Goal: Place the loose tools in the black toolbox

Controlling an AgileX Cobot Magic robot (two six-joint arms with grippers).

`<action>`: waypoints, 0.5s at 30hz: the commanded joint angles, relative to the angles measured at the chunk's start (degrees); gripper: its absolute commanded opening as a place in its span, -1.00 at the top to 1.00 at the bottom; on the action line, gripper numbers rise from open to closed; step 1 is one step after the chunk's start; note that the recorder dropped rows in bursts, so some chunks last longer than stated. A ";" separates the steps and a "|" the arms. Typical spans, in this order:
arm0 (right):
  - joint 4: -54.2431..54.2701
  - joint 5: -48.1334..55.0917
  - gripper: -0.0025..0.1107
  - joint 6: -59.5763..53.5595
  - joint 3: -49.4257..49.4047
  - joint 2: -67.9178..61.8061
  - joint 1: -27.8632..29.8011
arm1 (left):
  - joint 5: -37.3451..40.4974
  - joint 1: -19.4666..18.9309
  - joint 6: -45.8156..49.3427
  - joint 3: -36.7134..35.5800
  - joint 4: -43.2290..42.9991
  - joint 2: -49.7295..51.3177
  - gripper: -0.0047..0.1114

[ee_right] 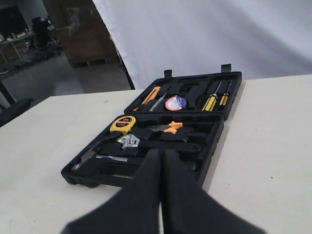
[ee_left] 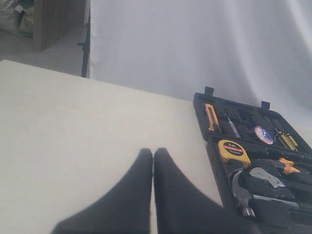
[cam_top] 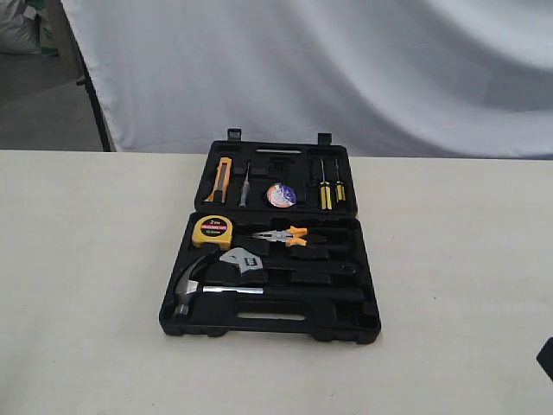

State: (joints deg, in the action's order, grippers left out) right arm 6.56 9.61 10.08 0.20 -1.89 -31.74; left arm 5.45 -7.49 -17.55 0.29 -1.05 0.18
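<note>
The black toolbox (cam_top: 363, 298) lies open in the middle of the table. In its near half rest the claw hammer (cam_top: 192, 287) and the adjustable wrench (cam_top: 244, 262); the small tape roll (cam_top: 280, 195) sits in the far half. The same hammer (ee_left: 240, 191), wrench (ee_left: 265, 177) and tape roll (ee_left: 263, 135) show in the left wrist view. My left gripper (ee_left: 153, 152) is shut and empty, over bare table left of the toolbox (ee_left: 214, 161). Well away from the toolbox (ee_right: 217, 146), my right gripper (ee_right: 162, 152) is shut, holding nothing.
A yellow tape measure (cam_top: 212, 231) and orange-handled pliers (cam_top: 283, 236) sit in the near half. The far half holds an orange knife (cam_top: 222, 179) and yellow screwdrivers (cam_top: 326, 194). A white curtain (cam_top: 346, 69) hangs behind the table (cam_top: 78, 285). A dark arm part (cam_top: 546, 356) shows at the right edge.
</note>
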 commanded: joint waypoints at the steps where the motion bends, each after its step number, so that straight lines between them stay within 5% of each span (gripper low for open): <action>1: 1.07 0.29 0.96 -2.06 -0.20 1.89 0.17 | -0.41 -1.45 -0.27 0.15 -0.25 -0.18 0.91; 10: 1.07 0.52 0.96 -1.92 -0.20 1.89 0.32 | -0.41 -1.45 -0.27 0.15 -0.25 -0.18 0.91; 15: 1.07 0.95 0.96 -1.80 -0.20 1.89 10.14 | -0.41 -1.45 -0.27 0.15 -0.25 -0.18 0.91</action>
State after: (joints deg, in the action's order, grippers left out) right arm 7.22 10.13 8.63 0.20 -0.39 -27.15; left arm 5.45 -7.49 -17.55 0.29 -1.05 0.18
